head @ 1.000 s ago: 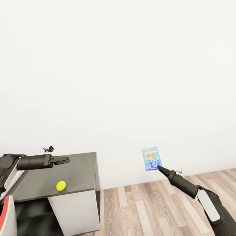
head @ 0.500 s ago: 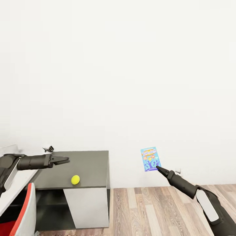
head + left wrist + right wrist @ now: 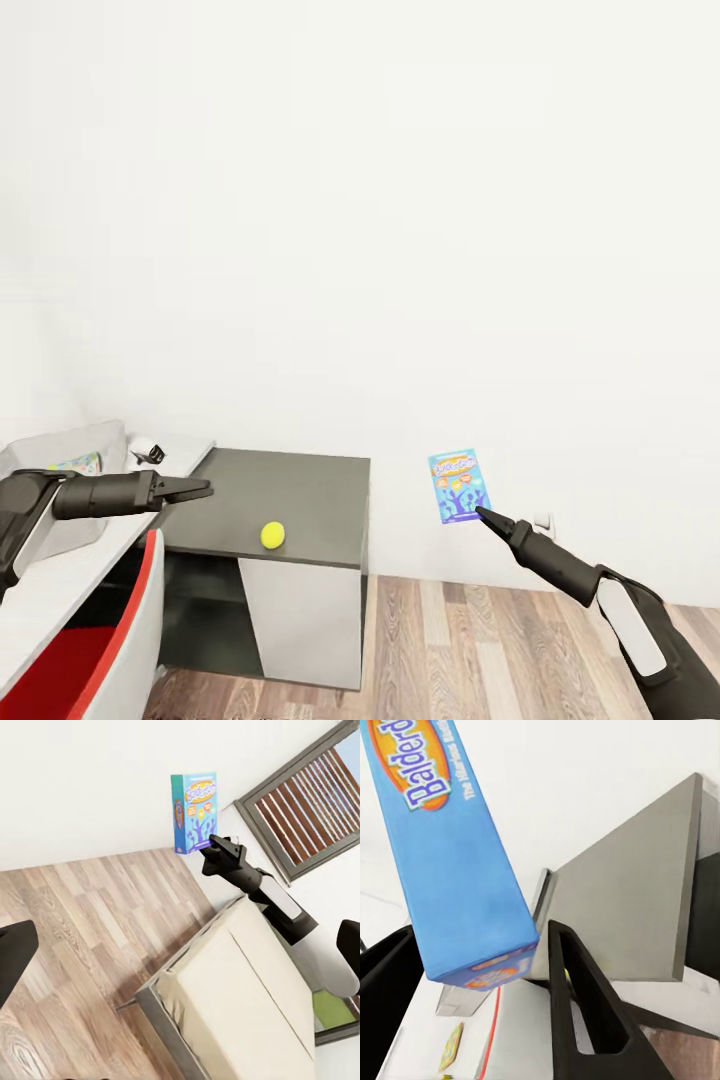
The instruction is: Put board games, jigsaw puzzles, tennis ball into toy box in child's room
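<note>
blue board game (image 3: 460, 486) clamped in right jaws

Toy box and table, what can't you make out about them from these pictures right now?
- Toy box: head view, cut by the picture's edge and partly behind the left arm; its contents are mostly hidden.
- Table: the pale top runs off the frame, so any puzzles there are unseen.
- Left gripper: side-on, open.

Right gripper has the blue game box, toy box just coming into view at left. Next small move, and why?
Probably keep turning the base left. The right gripper holds the blue board game over bare floor, while the toy box sits at the picture's far left edge, out of reach.
</note>
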You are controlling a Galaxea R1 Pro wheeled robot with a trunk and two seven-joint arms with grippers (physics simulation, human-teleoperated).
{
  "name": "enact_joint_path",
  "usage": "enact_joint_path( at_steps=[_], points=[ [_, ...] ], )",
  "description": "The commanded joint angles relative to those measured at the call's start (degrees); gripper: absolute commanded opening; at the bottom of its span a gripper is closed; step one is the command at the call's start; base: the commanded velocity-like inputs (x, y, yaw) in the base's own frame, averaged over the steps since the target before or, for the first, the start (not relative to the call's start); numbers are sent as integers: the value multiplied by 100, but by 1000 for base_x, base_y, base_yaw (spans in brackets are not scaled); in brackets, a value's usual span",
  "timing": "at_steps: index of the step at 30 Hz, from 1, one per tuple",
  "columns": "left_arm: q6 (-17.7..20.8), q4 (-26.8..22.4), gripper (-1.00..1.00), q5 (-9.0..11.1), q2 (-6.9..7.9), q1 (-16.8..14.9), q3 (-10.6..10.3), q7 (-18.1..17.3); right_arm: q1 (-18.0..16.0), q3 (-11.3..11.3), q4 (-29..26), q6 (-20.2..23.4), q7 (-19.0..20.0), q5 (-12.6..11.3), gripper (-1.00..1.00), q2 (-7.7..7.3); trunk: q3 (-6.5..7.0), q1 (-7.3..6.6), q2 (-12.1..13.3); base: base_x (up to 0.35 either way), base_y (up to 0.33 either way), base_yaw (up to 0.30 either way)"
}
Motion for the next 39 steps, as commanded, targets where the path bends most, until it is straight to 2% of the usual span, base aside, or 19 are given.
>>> enact_joint_path(
  at_steps=[1,20,39],
  points=[
    [61,3,100,-2,0,-3,-4,-22,-1,-8,-2,45,5,-44,-100,0,-4,2,-5,0,0,261],
    [61,3,100,-2,0,-3,-4,-22,-1,-18,-10,45,44,-50,-100,-2,-5,2,-5,0,0,39],
    [59,3,100,-2,-1,-3,-4,-22,-1,-6,-10,41,38,-49,-100,0,-3,2,-5,0,0,276]
  ],
)
